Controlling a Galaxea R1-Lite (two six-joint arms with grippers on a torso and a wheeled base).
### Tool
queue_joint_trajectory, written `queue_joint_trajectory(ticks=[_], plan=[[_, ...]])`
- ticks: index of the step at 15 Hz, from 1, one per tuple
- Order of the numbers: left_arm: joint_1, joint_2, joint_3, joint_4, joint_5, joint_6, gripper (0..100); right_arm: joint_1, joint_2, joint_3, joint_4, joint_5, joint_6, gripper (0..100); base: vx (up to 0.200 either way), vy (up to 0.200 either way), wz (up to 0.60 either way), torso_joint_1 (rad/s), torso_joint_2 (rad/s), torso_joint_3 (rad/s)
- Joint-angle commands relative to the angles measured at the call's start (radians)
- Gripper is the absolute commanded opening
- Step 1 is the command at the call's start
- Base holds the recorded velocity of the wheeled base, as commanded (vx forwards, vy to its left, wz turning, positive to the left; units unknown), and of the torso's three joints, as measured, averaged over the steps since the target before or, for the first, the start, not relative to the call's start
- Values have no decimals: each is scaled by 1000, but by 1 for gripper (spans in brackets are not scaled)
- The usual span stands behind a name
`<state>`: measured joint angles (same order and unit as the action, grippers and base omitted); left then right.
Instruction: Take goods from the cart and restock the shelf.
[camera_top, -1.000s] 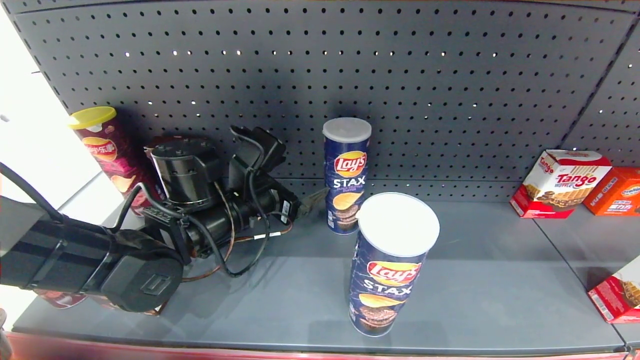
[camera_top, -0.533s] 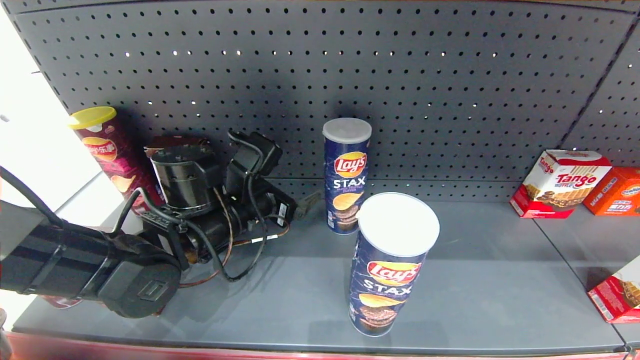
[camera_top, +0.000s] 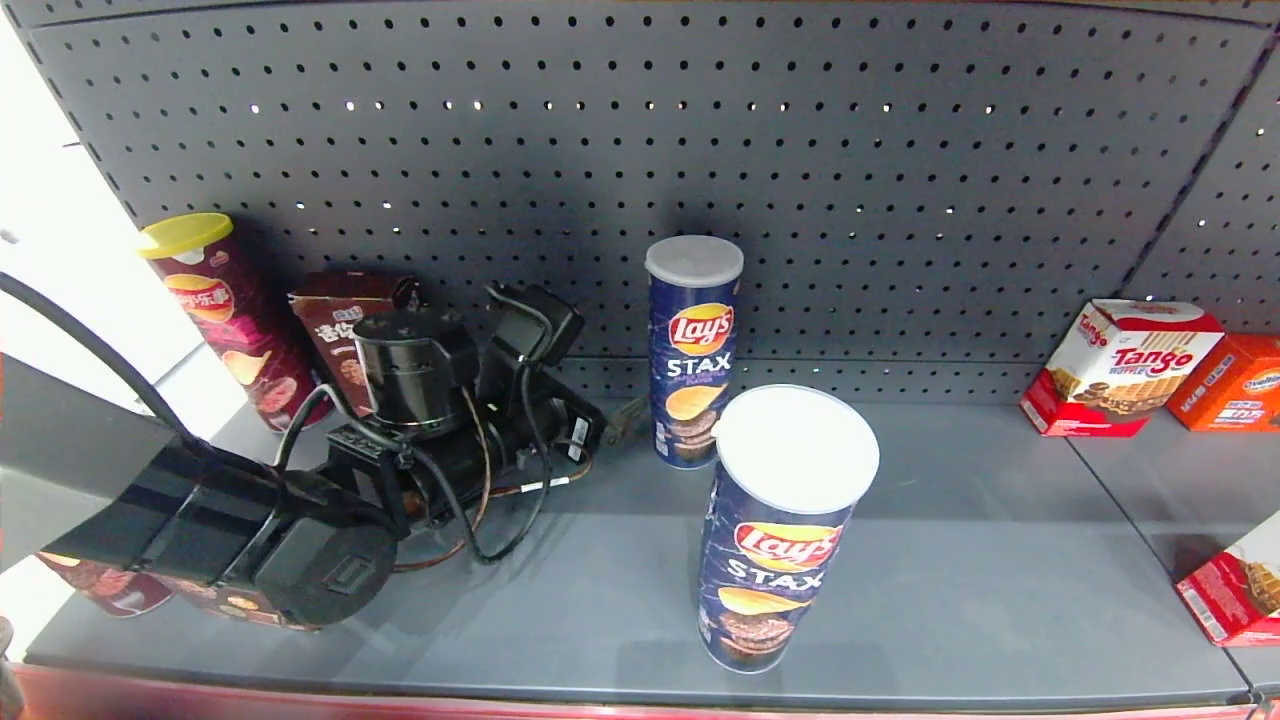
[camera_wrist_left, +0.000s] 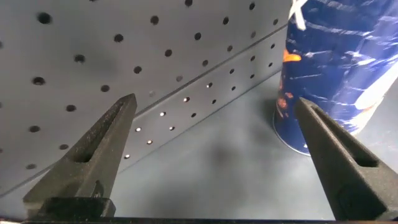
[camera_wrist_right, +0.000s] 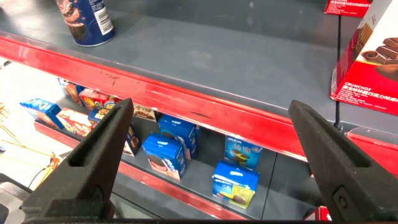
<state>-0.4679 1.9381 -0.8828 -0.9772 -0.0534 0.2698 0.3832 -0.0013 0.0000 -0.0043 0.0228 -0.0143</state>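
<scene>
Shelf (camera_top: 1000, 560): grey board w/ perforated back panel (camera_top: 900, 150); red front lip (camera_wrist_right: 186, 93) seen from the right wrist view.

L arm (camera_top: 250, 520) lies low over the shelf's left half, running from the left front corner toward the back.

Front blue chip can (camera_top: 775, 560): upright, white lid, near the front edge around mid-shelf.

Rear blue chip can (camera_top: 692, 360): upright, clear lid, close to the back panel, just behind and a bit left of the front can. The two look apart, but the gap is hard to judge.

Maroon can (camera_top: 225, 310), yellow lid: back left corner, upright.

Brown box (camera_top: 345, 325): just right of the maroon can at the back, partly hidden by the arm.

Red-and-white wafer box (camera_top: 1125, 370) and orange box (camera_top: 1235, 385): side by side at the back right. Another red box (camera_top: 1235, 585) sits at the right end nearer the front.

L gripper (camera_top: 620, 415) (camera_wrist_left: 214, 102): fingers spread wide, nothing between them, low over the board near the back panel, just left of the rear blue can's base; no contact seen.

R gripper (camera_wrist_right: 211, 106): fingers spread, holding nothing, out in front of the red lip. Small blue packs (camera_wrist_right: 168, 152) are on a lower shelf beneath.
</scene>
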Motion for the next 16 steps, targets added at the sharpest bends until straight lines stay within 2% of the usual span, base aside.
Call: queue_joint_trajectory(ticks=[1,12,16], plan=[[0,21,-8,0,0,0,100,0,1,0,-2,0,0,100,0,0,0,0,0,0],[-25,38,-27,-11,7,2,100,0,1,0,0,0,-1,100,0,0,0,0,0,0],[-32,-116,7,-1,10,-3,100,0,1,0,-2,0,-1,100,0,0,0,0,0,0]])
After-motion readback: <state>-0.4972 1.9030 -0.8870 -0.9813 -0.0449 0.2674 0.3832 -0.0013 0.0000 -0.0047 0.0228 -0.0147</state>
